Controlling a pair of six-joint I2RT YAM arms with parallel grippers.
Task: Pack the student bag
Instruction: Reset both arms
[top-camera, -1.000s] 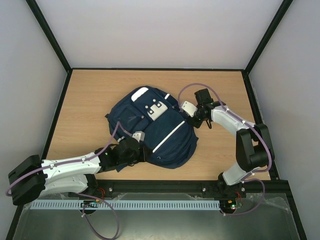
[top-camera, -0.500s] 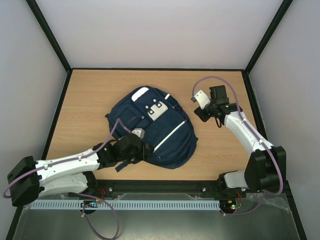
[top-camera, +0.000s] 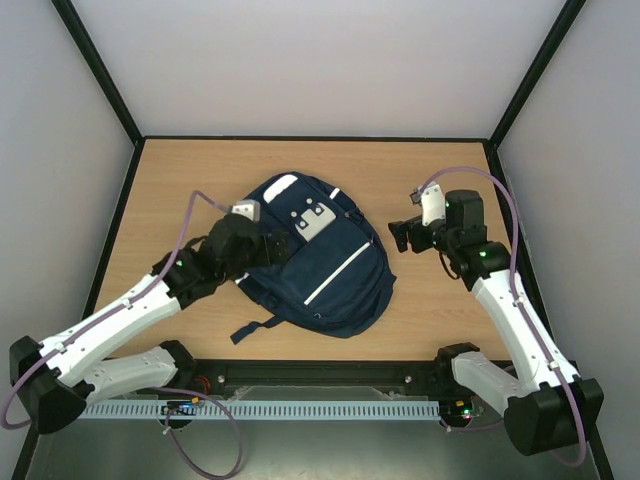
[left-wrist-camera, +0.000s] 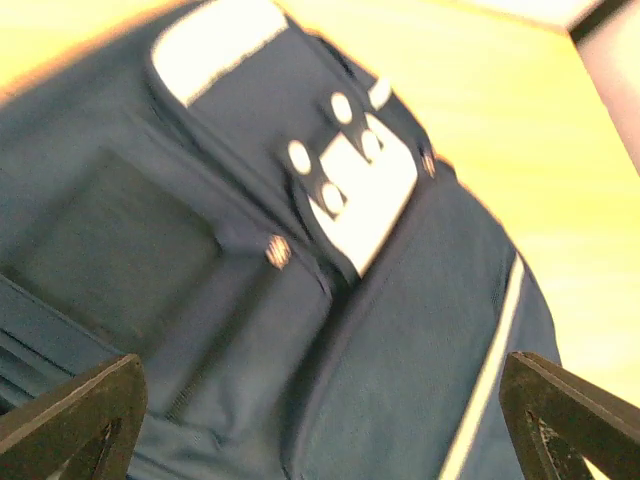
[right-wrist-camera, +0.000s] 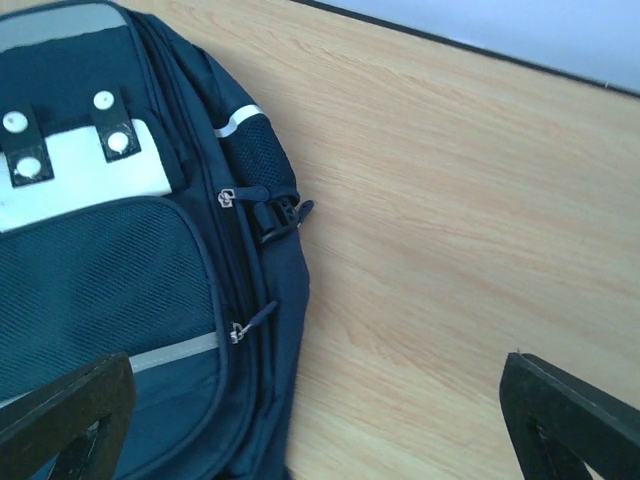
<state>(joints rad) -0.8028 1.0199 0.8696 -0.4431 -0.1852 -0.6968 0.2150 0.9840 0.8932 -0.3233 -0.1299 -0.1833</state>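
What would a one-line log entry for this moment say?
bag: navy blue fabric backpack lying on wooden table | left end effector: open, over backpack | right end effector: open, beside backpack

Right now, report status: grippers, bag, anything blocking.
Left gripper open, empty, over the bag. Right gripper open, empty, beside the bag. Bag flat on the table, front up. No obstruction seen.

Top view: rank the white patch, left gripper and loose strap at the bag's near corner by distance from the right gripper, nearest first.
From the right gripper, right of the bag:
1. white patch, upper front of the bag.
2. left gripper, over the bag's left side.
3. loose strap, trailing off its near-left corner.
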